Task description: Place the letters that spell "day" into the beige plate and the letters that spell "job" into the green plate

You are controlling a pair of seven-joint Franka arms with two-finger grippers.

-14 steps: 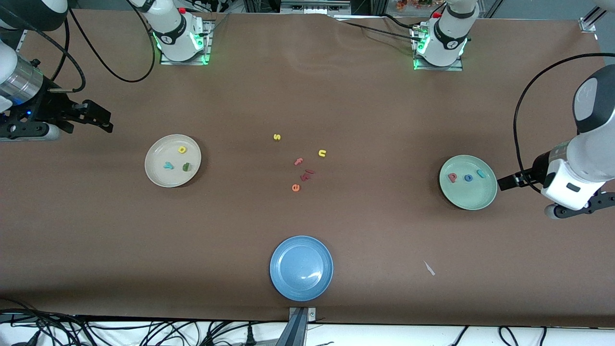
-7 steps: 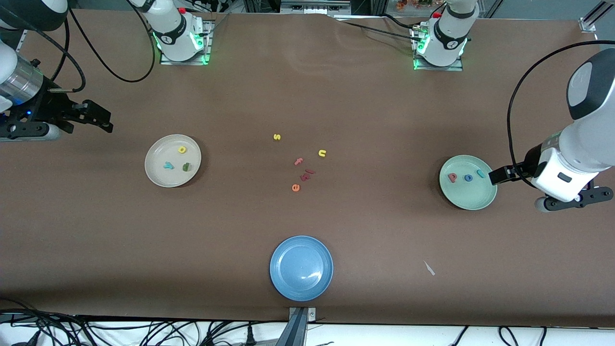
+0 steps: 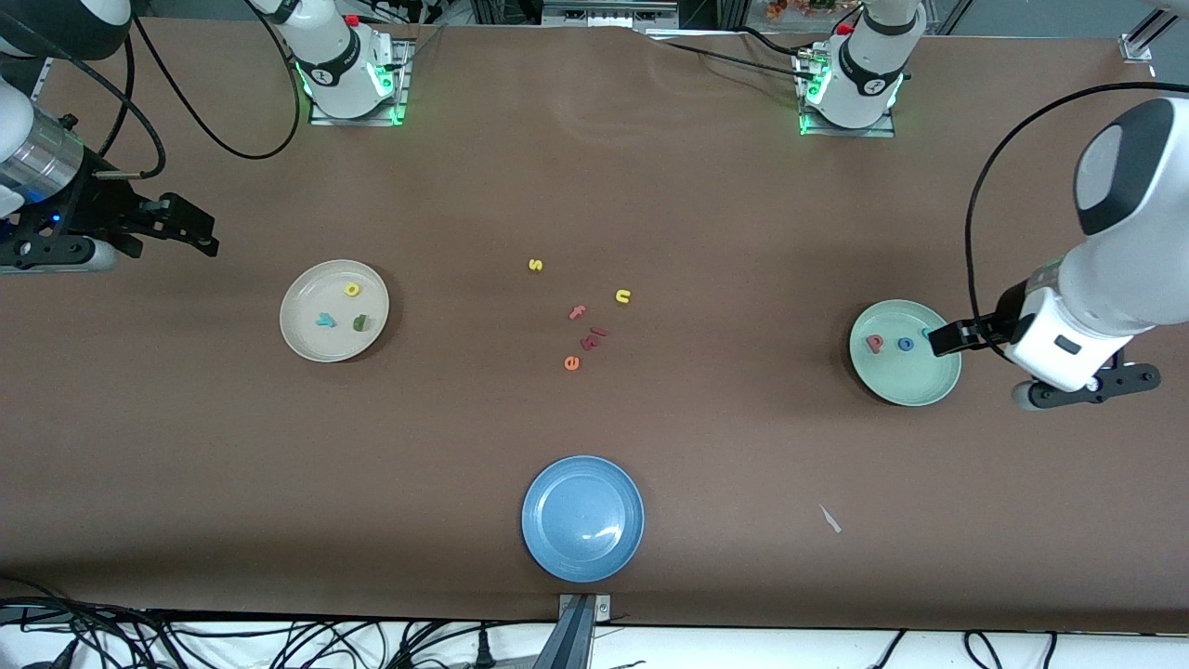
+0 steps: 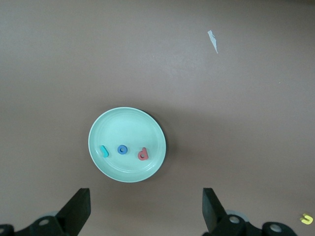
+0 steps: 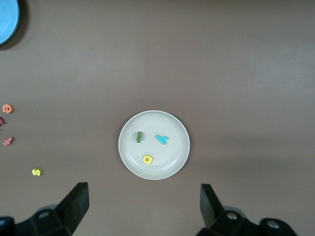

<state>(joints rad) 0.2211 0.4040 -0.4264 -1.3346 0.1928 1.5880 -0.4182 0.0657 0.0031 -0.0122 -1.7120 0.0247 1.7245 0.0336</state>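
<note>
On the surface (image 3: 594, 186), the beige plate (image 3: 302, 339) holds d, a, y (image 3: 352, 289). Toward the left arm's end from it, the green plate (image 3: 906, 381) holds j, o, b (image 3: 906, 344). Left gripper (image 3: 940, 340) over the green plate, right gripper (image 3: 190, 232) near the beige plate: jaws apart.

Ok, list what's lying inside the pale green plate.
Inside the round pale mint-green plate lie three tiny toy letters in a row: a teal j, a blue ring o and a pinkish-red b. In the front view, the left end effector covers most of the j.
</note>
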